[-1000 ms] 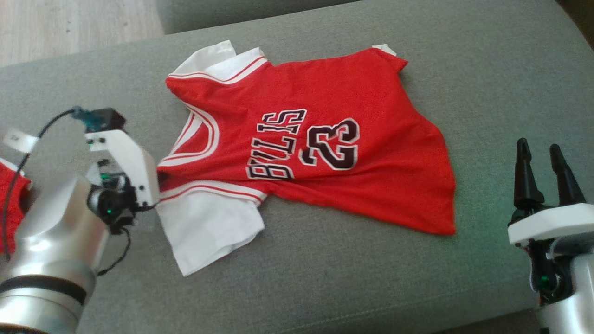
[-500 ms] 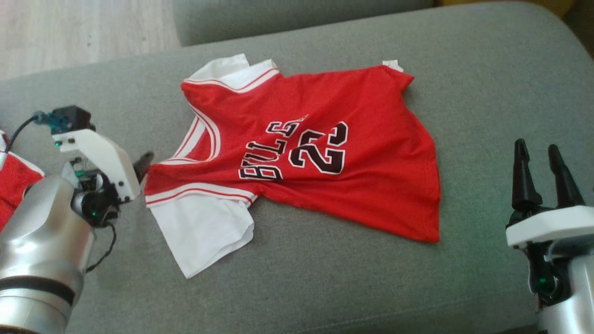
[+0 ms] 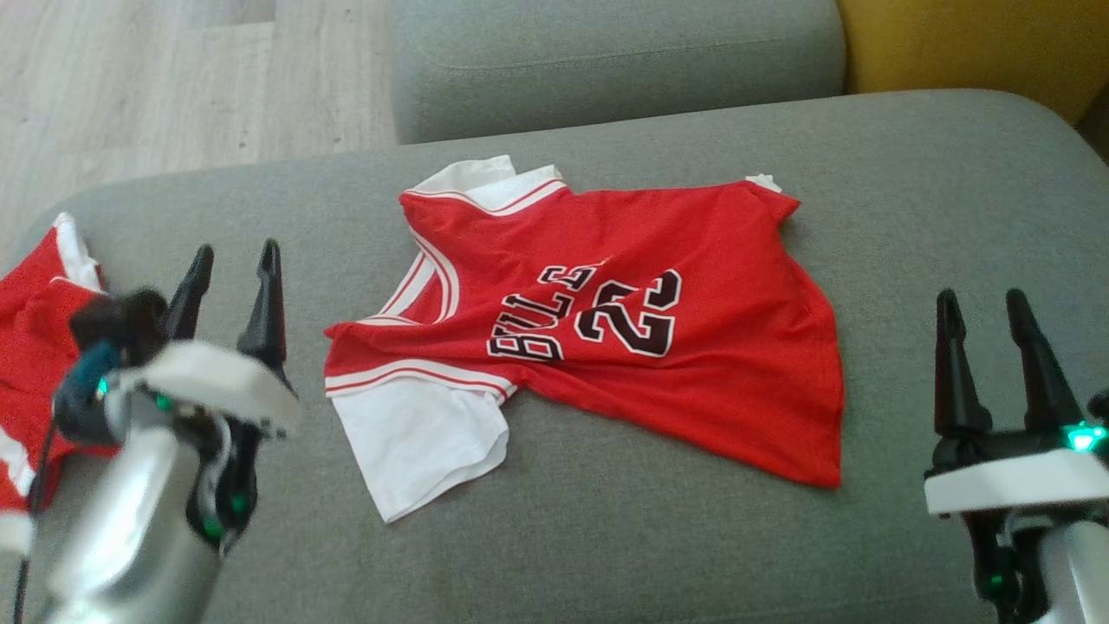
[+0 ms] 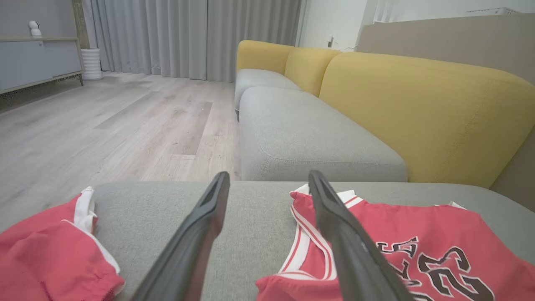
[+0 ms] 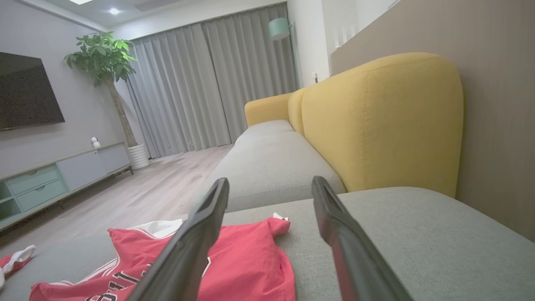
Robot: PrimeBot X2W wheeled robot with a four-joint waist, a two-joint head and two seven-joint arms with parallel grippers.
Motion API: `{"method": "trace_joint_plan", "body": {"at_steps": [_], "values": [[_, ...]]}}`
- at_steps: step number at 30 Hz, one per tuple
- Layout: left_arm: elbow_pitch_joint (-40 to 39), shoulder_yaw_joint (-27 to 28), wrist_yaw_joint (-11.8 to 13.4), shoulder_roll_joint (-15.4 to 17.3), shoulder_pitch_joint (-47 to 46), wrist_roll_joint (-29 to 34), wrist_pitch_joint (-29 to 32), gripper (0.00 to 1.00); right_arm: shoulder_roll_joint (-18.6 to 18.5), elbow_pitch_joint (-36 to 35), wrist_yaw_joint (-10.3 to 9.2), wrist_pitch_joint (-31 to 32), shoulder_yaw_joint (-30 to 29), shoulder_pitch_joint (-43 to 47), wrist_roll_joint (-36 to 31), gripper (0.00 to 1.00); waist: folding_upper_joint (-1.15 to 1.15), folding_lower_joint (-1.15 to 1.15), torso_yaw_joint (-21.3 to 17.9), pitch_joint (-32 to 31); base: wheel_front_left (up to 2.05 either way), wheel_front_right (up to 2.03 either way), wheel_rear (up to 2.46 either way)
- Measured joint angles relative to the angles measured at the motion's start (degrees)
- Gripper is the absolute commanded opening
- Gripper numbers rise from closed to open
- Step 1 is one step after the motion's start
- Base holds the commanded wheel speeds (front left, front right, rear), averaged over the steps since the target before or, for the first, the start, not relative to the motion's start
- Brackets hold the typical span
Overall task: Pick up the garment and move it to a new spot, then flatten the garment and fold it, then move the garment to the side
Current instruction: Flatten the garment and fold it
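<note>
Grey sofa cushion lay under everything in the head view, with a pale wooden floor past its far left corner, a second cushion behind it and a yellow backrest at the upper right.

On the cushion lay the jersey, red with white sleeves, spread out and front up near the middle. Its collar and shoulders pointed toward the robot's left and its hem toward the right. One white sleeve stuck out toward the robot and the other peeked out at the far side. A crease ran across the chest, bunching the dark lettering and the number. The cloth was not folded.

The left gripper stood near the jersey's shoulder, on its left and apart from it. Its two dark fingers were spread and held nothing. The right gripper stood well off to the right of the hem, its fingers likewise spread and holding nothing.

At the left edge of the cushion, beyond the left gripper, lay a crumpled red garment with white trim.

The right wrist view took in grey curtains, a tall plant and a low cabinet along the far wall.
</note>
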Motion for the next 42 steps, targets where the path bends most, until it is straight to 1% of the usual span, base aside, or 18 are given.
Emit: {"method": "trace_joint_plan", "body": {"at_steps": [3,5,7,9,11,13,15,21,22,27,29,31,33,38,42], "values": [[-9.0,2.0,3.8,0.4,6.9,2.1,-0.6,1.0,-0.3,-0.2,0.0,-0.9,0.7,1.3,-1.1,1.0,0.0,0.0,0.7,-0.2,0.0,0.0,0.0],[-15.3,4.2,6.1,-0.3,11.7,4.0,-0.6,1.0,-0.8,-0.1,0.0,-1.3,1.8,2.1,-1.8,1.0,0.0,0.0,0.9,-0.2,0.0,0.0,0.0],[-21.1,6.6,7.7,-1.8,16.2,6.5,-0.6,1.0,-0.9,-0.1,0.0,-1.9,2.1,2.9,-2.2,1.0,0.0,0.0,1.1,-0.3,0.0,0.0,0.0],[-24.9,8.8,8.2,-3.7,20.3,8.7,-0.6,1.0,-0.9,0.3,0.0,-2.0,1.9,4.1,-2.4,1.0,0.0,0.0,1.4,-0.3,0.0,0.0,0.0],[-27.0,9.7,8.1,-5.1,23.4,11.4,-0.6,1.0,-0.8,0.5,0.0,-2.5,1.8,5.5,-3.0,1.0,0.0,0.0,1.7,-0.4,0.0,0.0,0.0],[-27.3,9.9,7.3,-6.0,25.8,14.1,-0.6,1.0,-0.7,0.7,0.0,-2.7,1.8,6.6,-3.1,1.0,0.0,0.0,2.0,-0.5,0.0,0.0,0.0],[-26.9,10.4,6.6,-7.2,27.1,15.0,-0.6,1.0,-0.7,0.9,0.0,-2.8,1.7,6.8,-3.3,1.0,0.0,0.0,2.1,-0.7,0.0,0.0,0.0],[-25.1,12.9,4.4,-10.1,27.7,17.3,-0.6,1.0,-0.7,0.9,0.0,-2.9,1.7,6.6,-4.2,1.0,0.0,0.0,1.9,-0.9,0.0,0.0,0.0],[-24.5,13.9,3.6,-10.7,27.7,18.0,-0.6,1.0,-0.7,0.9,0.0,-2.9,1.9,6.3,-4.2,1.0,0.0,0.0,1.8,-0.8,0.0,0.0,0.0],[-23.5,16.0,2.0,-12.4,27.7,19.7,-0.6,1.0,-0.9,1.3,0.0,-2.8,2.2,6.3,-4.2,1.0,0.0,0.0,1.8,-0.7,0.0,0.0,0.0],[-22.5,16.3,1.5,-12.5,27.7,20.0,-0.6,1.0,-0.9,1.7,0.0,-1.4,2.5,6.3,-4.2,1.0,0.0,0.0,1.8,-0.6,0.0,0.0,0.0],[-20.0,16.4,0.4,-12.9,27.6,19.1,-0.3,1.0,-1.1,3.4,0.0,2.1,3.0,6.3,-4.0,1.0,0.0,0.0,1.7,-0.4,0.0,0.0,0.0],[-17.4,17.0,0.0,-13.8,27.4,16.1,2.8,1.0,-1.3,5.4,0.0,6.2,3.4,6.3,-3.0,1.0,0.0,0.0,1.8,-0.3,0.0,0.0,0.0],[-13.0,16.0,-1.5,-12.9,24.3,12.5,19.0,1.0,-1.8,9.7,0.0,17.8,5.7,6.2,-0.3,1.0,0.0,0.0,2.1,0.1,0.0,0.0,0.0],[-9.6,16.4,-1.4,-12.5,19.7,7.2,31.1,1.0,-1.6,12.5,0.0,24.2,5.8,5.0,1.9,1.0,0.0,0.0,2.3,0.9,0.0,0.0,0.0]]}}
